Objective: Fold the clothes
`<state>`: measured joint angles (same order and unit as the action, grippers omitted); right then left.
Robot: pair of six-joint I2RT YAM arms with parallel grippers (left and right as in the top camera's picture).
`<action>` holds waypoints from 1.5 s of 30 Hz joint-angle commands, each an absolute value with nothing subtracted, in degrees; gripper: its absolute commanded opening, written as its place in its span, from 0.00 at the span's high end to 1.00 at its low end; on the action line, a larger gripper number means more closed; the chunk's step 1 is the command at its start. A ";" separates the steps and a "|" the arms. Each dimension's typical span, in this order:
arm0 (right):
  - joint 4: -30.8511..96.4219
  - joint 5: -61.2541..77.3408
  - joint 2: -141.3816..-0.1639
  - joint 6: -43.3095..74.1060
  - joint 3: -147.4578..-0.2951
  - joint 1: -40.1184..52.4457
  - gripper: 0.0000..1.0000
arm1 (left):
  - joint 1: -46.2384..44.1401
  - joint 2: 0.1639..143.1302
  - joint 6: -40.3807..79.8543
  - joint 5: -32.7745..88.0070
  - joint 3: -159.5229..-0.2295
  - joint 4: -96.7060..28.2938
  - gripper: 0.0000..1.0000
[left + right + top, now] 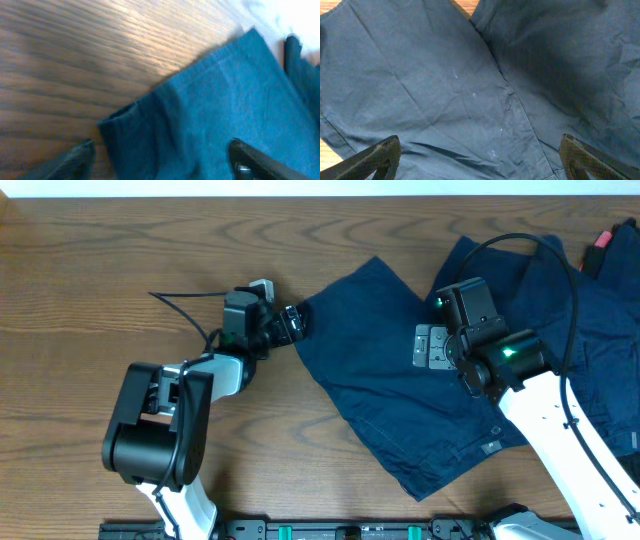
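Note:
A dark navy garment (380, 380) lies spread on the wooden table, right of centre. My left gripper (297, 322) is at its left hem corner. In the left wrist view the fingers (162, 162) are open, with the hem corner of the cloth (225, 100) lying between them. My right gripper (432, 347) hovers over the middle of the garment. In the right wrist view its fingers (480, 160) are open and wide apart above the wrinkled cloth (445, 85), near a seam (507, 92).
More dark navy cloth (610, 330) lies at the far right, partly under the right arm. A red item (601, 238) sits at the back right edge. A black cable (185, 295) trails left of the left arm. Bare wood (100, 280) lies to the left.

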<state>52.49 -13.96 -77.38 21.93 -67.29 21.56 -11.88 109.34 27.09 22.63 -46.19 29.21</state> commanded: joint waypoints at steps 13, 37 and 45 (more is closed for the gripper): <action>52.51 -14.59 -76.51 22.70 -67.35 20.95 0.01 | -5.87 108.03 26.70 21.32 -45.95 31.18 0.94; 54.65 -8.34 -79.79 16.67 -67.33 20.95 0.01 | 32.67 90.87 26.68 15.53 -45.93 -6.20 0.90; 57.01 -11.09 -90.78 23.66 -67.33 19.05 0.04 | 32.67 90.87 26.68 15.53 -45.93 -11.94 0.90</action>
<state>56.29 -9.67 -87.11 19.57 -67.29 21.23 32.51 91.29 27.00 16.08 -46.06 -11.20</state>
